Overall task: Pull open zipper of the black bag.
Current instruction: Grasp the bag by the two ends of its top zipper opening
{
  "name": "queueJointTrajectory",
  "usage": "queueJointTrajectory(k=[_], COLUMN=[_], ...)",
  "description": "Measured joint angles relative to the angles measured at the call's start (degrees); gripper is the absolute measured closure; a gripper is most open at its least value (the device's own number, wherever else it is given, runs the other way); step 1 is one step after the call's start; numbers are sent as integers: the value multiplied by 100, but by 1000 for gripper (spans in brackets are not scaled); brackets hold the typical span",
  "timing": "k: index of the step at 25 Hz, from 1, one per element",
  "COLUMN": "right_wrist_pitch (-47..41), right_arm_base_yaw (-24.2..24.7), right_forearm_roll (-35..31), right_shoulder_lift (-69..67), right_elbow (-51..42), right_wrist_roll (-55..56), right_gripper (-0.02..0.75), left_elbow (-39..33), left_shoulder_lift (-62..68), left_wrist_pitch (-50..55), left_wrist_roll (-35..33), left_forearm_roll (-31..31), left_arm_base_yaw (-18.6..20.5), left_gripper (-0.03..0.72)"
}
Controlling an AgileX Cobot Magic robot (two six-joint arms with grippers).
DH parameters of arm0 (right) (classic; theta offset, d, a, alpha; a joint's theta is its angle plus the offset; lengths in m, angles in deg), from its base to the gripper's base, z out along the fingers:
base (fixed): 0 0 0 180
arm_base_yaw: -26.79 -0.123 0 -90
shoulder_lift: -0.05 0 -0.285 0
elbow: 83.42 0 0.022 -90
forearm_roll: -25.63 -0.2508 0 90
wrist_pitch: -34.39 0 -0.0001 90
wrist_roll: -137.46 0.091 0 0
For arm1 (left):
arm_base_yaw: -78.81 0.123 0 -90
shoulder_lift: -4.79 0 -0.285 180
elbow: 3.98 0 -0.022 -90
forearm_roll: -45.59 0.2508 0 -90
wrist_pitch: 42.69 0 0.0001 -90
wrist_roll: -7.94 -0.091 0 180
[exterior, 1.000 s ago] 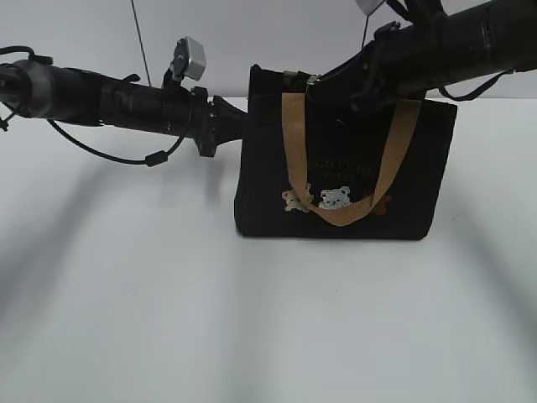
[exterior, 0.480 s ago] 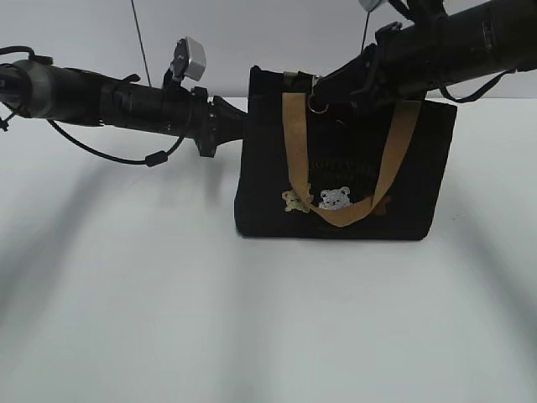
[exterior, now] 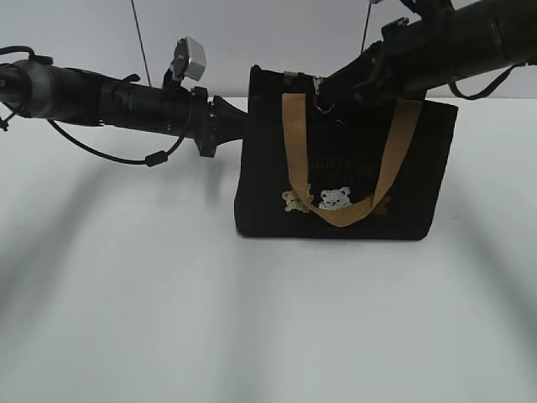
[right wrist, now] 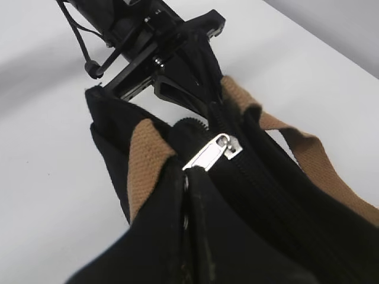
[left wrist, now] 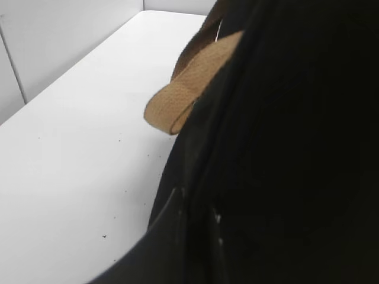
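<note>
The black bag (exterior: 419, 185) stands upright on the white table, with a tan handle (exterior: 294, 143) hanging down its front over small bear patches. My left gripper (exterior: 237, 124) is shut on the bag's upper left end; the left wrist view shows mostly black fabric (left wrist: 296, 148) and a tan strap (left wrist: 183, 94). My right gripper (exterior: 325, 86) reaches in from the upper right to the bag's top. In the right wrist view its fingertips (right wrist: 188, 177) are shut on the silver zipper pull (right wrist: 210, 152). The pull's metal ring (exterior: 321, 102) dangles below it.
The white table (exterior: 126, 294) stretches in front and to the left of the bag, with a pale wall behind. A thin cable (exterior: 138, 42) hangs behind the left arm. The second tan handle (right wrist: 308, 160) lies beside the zipper track.
The right gripper's jaws have closed on the zipper pull, and the arm has shifted slightly up and right. The ring now hangs in view. The left arm and the bag have stayed put.
</note>
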Motion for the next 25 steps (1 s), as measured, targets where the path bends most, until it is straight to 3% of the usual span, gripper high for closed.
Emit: queueJointTrajectory(k=[14, 25], right_wrist_pitch=[11, 445], right_arm_base_yaw=[352, 359], right_forearm_roll=[329, 1316], right_shoulder_lift=[431, 502], right_elbow=[0, 0], right_wrist_roll=[668, 1475], right_gripper=[753, 753], left_elbow=[0, 17], left_shoulder_lift=[0, 0], left_wrist_pitch=[17, 66], left_wrist_roll=[0, 0], left_forearm_roll=[17, 137], left_arm_base_yaw=[0, 0], left_gripper=[672, 672])
